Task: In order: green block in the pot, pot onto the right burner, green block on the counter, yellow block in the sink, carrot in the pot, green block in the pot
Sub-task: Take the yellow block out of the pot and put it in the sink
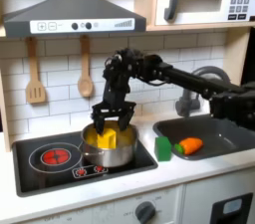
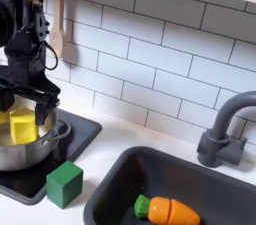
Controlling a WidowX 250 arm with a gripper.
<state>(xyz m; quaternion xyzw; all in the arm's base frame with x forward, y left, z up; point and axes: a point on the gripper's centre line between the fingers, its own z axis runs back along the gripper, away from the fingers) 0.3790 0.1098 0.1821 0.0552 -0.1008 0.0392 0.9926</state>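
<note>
One block in play: the yellow block (image 2: 22, 126) sits inside the pot (image 2: 40, 153), toward the wall at 12 o'clock in the second exterior view; the task appears to be at the step of lifting it out for the sink.
Tool state: the gripper (image 1: 108, 121) hangs over the pot with its fingers spread to either side of the yellow block; whether the pads have pinched it yet I cannot tell.
Pot: on the right burner of the black stovetop (image 1: 40, 160), at 9 o'clock from the sink (image 2: 215, 181); likely shiny, thin metal that could skate if nudged.
Yellow block, handling: probably light, stiff and smooth-faced; the flat opposite sides look the best purchase, taken near the top so the fingers clear the pot wall.
Green block: the green block (image 2: 64, 183) stands on the counter (image 2: 25, 209) between pot and sink, at 5 o'clock from the pot in the second exterior view.
Carrot: the carrot (image 2: 167, 210) lies in the sink, at 3 o'clock from the green block; tapered and rounded, so it may roll or slip from a grip.
Risk: a tilted lift could catch the pot's rim and drag the pot along.
</note>
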